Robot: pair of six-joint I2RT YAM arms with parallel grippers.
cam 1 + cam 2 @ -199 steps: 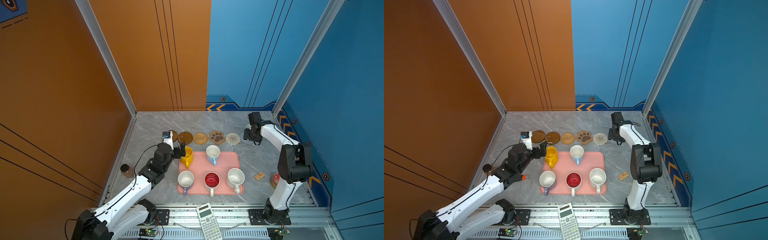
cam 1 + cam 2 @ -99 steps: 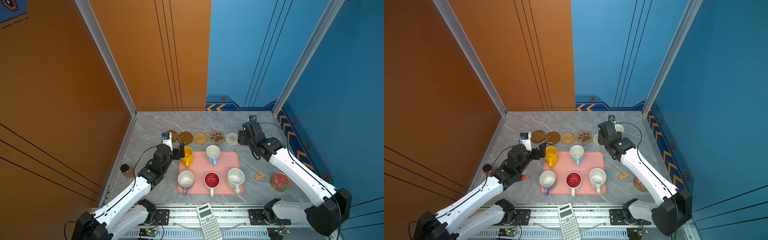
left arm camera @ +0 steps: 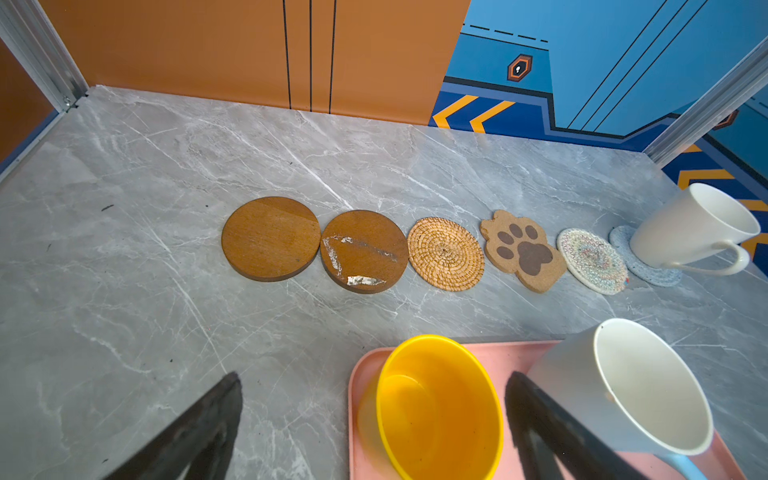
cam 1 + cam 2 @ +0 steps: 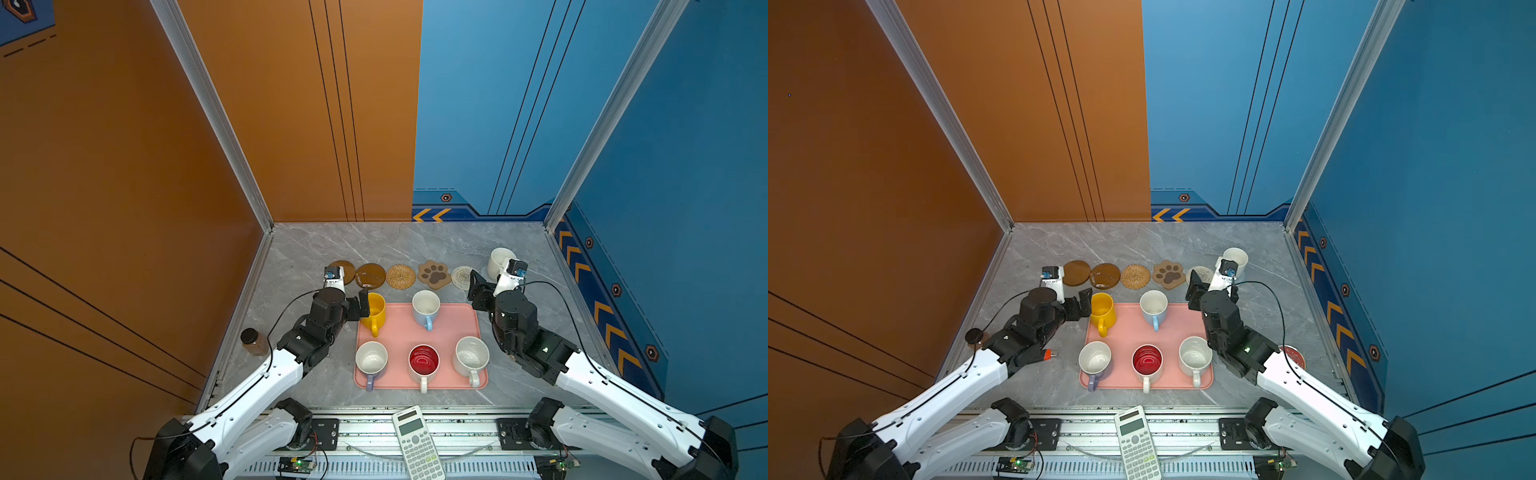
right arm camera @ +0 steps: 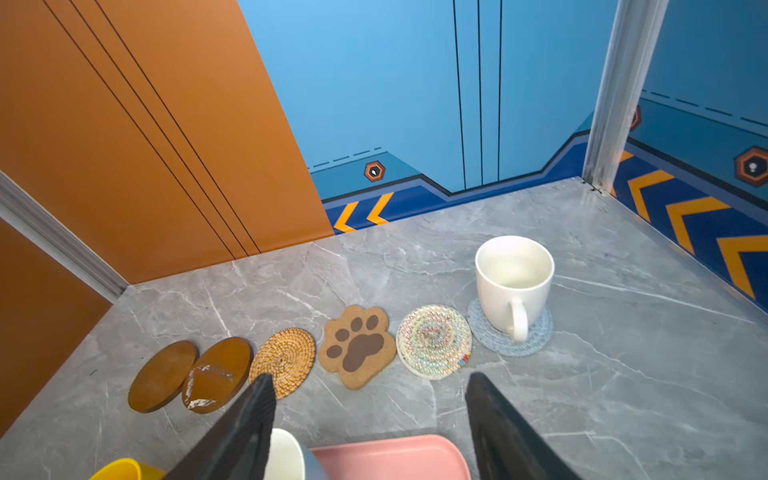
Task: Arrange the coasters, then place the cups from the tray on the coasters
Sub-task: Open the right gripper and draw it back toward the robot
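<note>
Vs a second ago: right arm has swung back from the far right corner and risen. Right tool (image 5: 370,377) is now near the far right corner of the flat pink rectangular tray (image 4: 399,332), jaws spread, nothing between them. Plain white handled cup (image 4: 498,261) stands upright on the pale-blue woven round coaster (image 5: 536,336), apart from that tool. Left arm barely changed; left tool (image 3: 374,376) is spread wide, above and beside the yellow handled cup (image 4: 372,311) at the tray's far left corner, not pinching it. Four other cups (image 4: 425,305) unmoved on the tray. Five bare coasters (image 4: 401,276) stay in a row behind the tray. Worktop (image 4: 415,245) is grey marble-look; walls orange on the left, blue on the right, yellow chevrons along the blue base. Grey calculator (image 4: 415,440) lies on the front rail, key print too small to read
</note>
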